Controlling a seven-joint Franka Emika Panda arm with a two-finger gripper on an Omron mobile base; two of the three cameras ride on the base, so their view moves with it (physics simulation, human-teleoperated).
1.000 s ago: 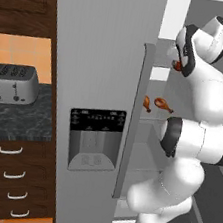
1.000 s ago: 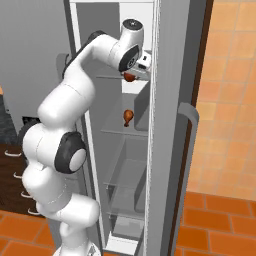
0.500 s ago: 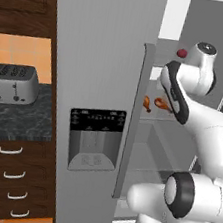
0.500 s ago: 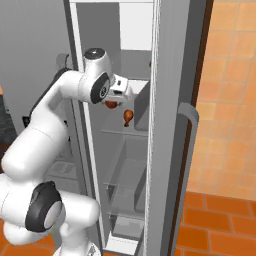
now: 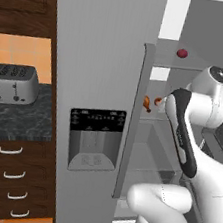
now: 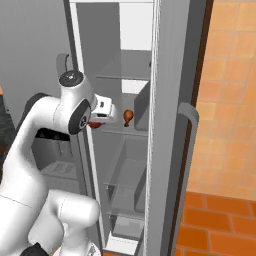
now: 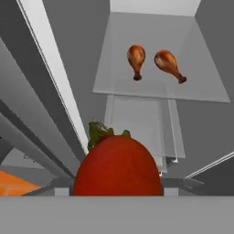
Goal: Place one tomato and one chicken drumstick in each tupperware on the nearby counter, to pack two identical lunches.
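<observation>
My gripper (image 6: 100, 119) is shut on a red tomato (image 7: 117, 171), which bulks large at the bottom of the hand view with its green stalk up. It hangs at the front of the open fridge, just outside the shelves. Two brown-orange chicken drumsticks (image 7: 136, 60) (image 7: 169, 65) lie side by side on a glass shelf beyond it; one drumstick (image 6: 128, 116) also shows to the right of the hand. A second tomato (image 5: 182, 53) rests on the shelf above. The dark counter (image 5: 11, 119) is at the left. The tupperware is out of view.
The grey fridge door (image 5: 98, 96) with its dispenser stands between the arm and the counter. A steel toaster (image 5: 11, 84) sits on the counter above brown drawers (image 5: 10, 179). The other door (image 6: 175, 125) hangs open on the right. Glass shelves (image 7: 137, 123) and a bin lie below.
The hand has come down from the upper shelf and drawn back toward the fridge front, carrying the tomato. The drumsticks and the other tomato have stayed put.
</observation>
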